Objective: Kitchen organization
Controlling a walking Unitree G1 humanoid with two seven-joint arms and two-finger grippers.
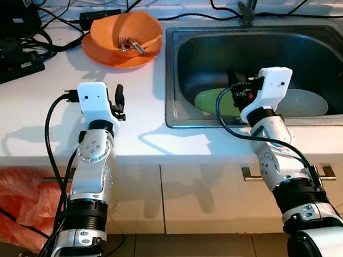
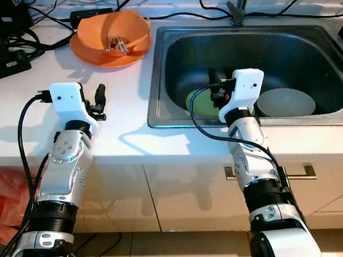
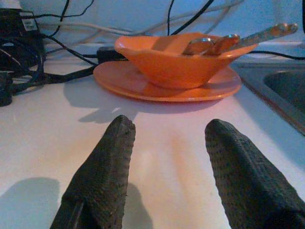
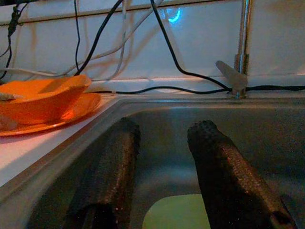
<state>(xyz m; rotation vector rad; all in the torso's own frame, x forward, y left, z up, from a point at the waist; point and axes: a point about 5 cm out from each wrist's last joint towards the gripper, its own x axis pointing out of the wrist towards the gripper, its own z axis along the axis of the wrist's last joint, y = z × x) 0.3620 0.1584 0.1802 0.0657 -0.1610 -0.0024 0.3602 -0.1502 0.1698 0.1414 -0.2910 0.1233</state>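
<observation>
Green plate [image 1: 213, 101] sits low in the sink [image 1: 175, 78], directly under the right tool [image 4: 162, 191], fingers apart, empty; left tool [image 3: 167, 176] apart over counter [image 1: 33, 107].

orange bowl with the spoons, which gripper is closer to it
Left. The left gripper is open above the counter, pointed at the orange bowl just ahead. The right gripper is open above the sink, over the green plate.

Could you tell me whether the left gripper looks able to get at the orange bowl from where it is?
Probably yes: the left gripper is open, facing the orange bowl across bare counter.
</observation>
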